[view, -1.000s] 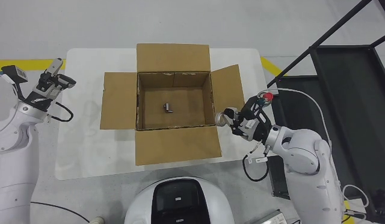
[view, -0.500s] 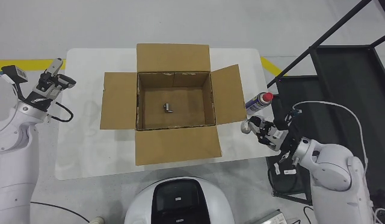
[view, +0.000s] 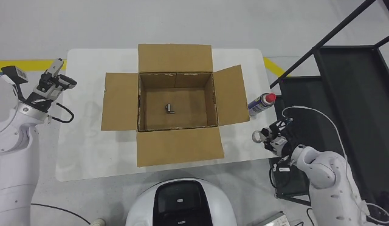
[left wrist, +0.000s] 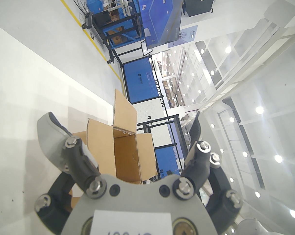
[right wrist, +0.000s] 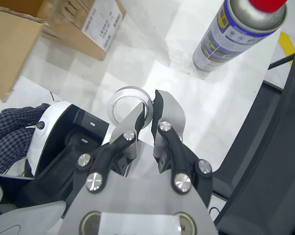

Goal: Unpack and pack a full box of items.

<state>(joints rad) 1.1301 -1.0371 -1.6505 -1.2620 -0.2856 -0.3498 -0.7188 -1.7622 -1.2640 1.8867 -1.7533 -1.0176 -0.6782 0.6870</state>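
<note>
Top view: open cardboard box [view: 176, 147] on table [view: 85, 104], red-capped spray can [view: 260, 103] upright beside its right flap. Shiny silver ring [right wrist: 127, 90]: rim clamped by right gripper [right wrist: 149, 112], one finger inside, near table's right edge, maybe touching it; left gripper [left wrist: 123, 125] spread, empty.

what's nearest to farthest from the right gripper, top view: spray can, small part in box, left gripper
1. spray can, upright beside the right gripper
2. small part, on the box floor
3. left gripper, at the far left side
</note>
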